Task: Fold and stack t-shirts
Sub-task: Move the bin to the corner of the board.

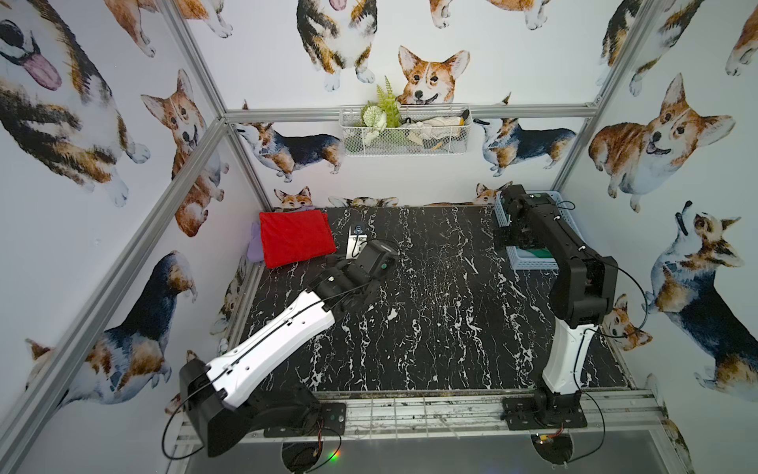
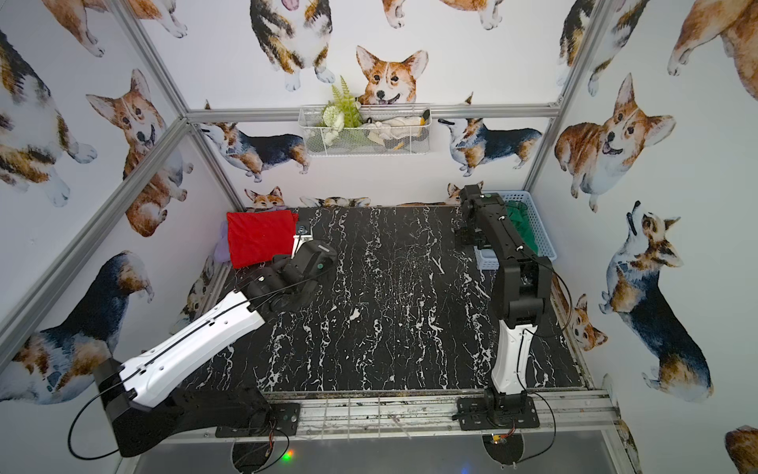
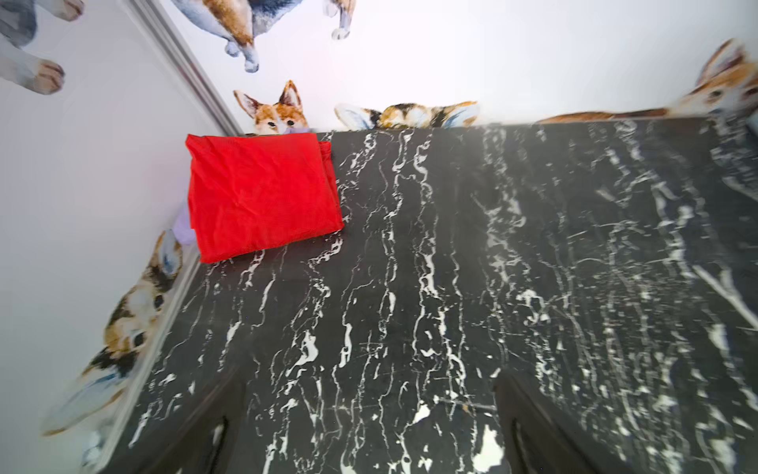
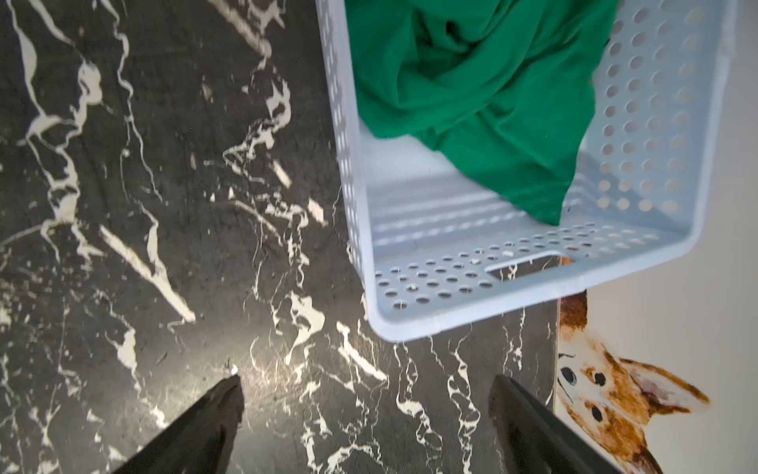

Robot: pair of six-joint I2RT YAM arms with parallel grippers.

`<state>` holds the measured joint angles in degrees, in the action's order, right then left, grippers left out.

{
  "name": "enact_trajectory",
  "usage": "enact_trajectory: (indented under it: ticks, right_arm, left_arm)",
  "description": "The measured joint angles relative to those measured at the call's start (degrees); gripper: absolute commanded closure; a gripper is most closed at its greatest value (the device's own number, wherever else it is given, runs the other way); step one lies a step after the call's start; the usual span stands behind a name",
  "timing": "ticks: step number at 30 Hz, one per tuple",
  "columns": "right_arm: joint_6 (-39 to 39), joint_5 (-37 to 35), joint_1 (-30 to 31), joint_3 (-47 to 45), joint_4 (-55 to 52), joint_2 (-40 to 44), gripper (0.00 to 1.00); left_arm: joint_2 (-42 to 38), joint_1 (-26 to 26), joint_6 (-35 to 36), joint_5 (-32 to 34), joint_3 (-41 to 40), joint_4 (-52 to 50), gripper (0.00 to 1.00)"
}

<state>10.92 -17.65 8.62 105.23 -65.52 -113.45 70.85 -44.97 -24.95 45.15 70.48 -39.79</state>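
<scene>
At left of centre in both top views, your folded red t-shirt (image 1: 296,238) lies on the marble table (image 1: 430,328), over a lilac cloth (image 1: 254,246). Toward the right edge, the green t-shirt (image 2: 525,234) sits crumpled in the pale blue basket (image 4: 434,283). Your left gripper (image 3: 369,377) and right gripper (image 4: 366,383) both gape wide, holding nothing.

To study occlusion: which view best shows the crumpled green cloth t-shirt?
Right wrist: the green t-shirt lies unobstructed in the pale blue perforated plastic basket. In both top views the right arm hides most of it. Left wrist misses it.
</scene>
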Motion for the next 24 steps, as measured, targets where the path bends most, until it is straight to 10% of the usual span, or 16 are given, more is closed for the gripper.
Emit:
enact_trajectory:
  ticks: [24]
  right_arm:
    - [5.5,8.5,-4.8,-18.8,12.4,2.7,0.33]
  left_arm:
    - [-24.7,-0.1,-5.3,-17.1,-27.1,9.6,0.00]
